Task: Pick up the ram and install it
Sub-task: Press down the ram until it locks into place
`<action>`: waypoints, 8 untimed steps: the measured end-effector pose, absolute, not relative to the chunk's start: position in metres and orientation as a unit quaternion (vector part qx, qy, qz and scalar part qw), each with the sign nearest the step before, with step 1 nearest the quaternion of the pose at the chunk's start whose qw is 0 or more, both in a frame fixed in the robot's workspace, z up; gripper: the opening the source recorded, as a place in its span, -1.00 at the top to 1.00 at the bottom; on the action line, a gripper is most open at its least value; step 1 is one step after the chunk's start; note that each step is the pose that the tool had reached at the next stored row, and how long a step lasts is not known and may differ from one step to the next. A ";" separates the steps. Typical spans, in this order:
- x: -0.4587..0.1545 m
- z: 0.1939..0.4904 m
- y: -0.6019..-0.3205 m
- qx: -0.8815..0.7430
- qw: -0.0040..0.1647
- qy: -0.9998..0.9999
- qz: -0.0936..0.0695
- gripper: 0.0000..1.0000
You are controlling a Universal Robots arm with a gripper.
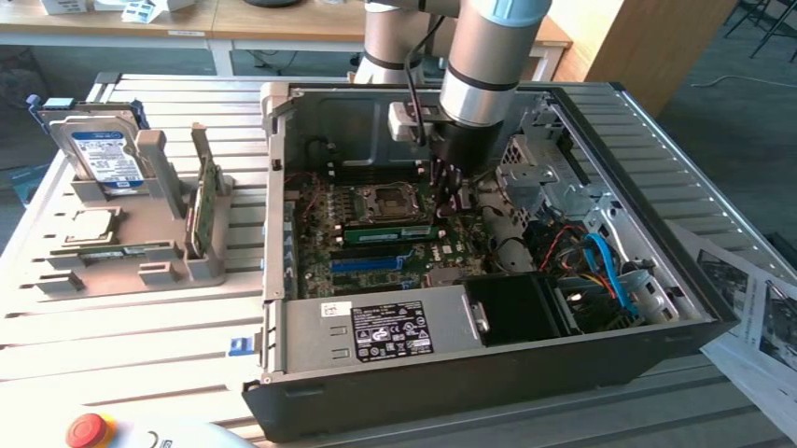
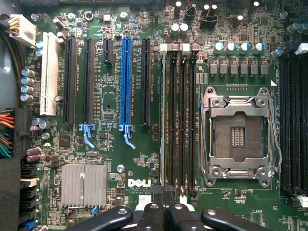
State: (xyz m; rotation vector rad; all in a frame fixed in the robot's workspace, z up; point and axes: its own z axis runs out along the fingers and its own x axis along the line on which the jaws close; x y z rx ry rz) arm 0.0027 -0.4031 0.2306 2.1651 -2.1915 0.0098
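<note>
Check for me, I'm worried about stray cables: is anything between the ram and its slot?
Nothing visible. The ram already lies along the slot beside the CPU socket, with the shut claw at one end.

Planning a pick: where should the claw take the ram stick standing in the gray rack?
Its upper long edge, mid-length, from straight above, pinching across the flat faces. The ram stick stands on edge in the gray rack, lower edge seated, leaving mainly the top free.
</note>
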 end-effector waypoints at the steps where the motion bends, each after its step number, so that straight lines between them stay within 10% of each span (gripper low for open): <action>1: 0.003 0.230 -0.403 0.702 0.030 -0.711 0.003 0.79; 8: 0.003 0.227 -0.403 0.702 0.031 -0.711 0.003 0.79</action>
